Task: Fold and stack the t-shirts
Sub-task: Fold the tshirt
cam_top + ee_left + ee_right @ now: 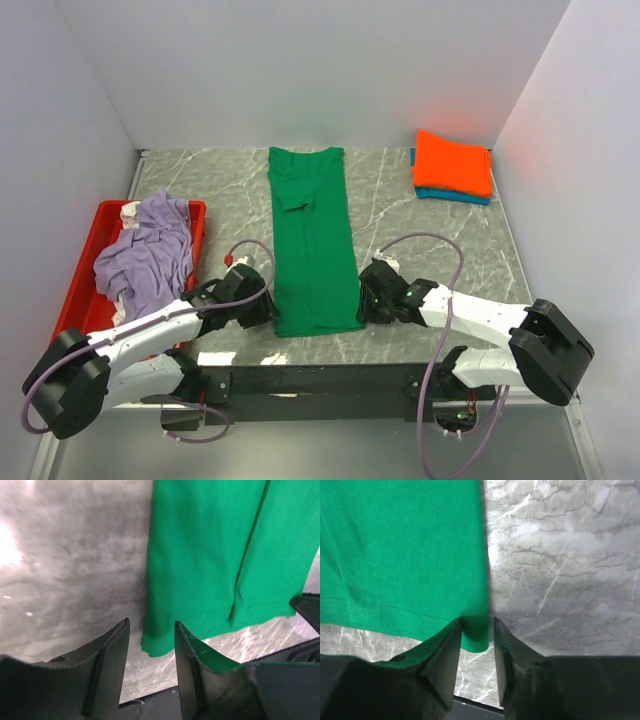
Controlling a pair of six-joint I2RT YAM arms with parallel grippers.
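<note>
The grey table [420,210] carries the green t-shirt [312,240], folded into a long strip down its middle. The red tray [82,283] at left holds a crumpled lavender t-shirt [150,255]. Far right, the orange t-shirt [453,163] lies on the blue t-shirt [452,196]. The left fingers [112,655] stand apart at the strip's near-left corner, and the right fingers [445,650], narrowly apart, straddle its near-right corner, seemingly not pinching it

Plain tees: green tee [310,250], orange tee [453,163], blue tee [455,196], lavender tee [150,255]. The tray [80,287] is red. The bench [400,205] is grey, white-veined.
</note>
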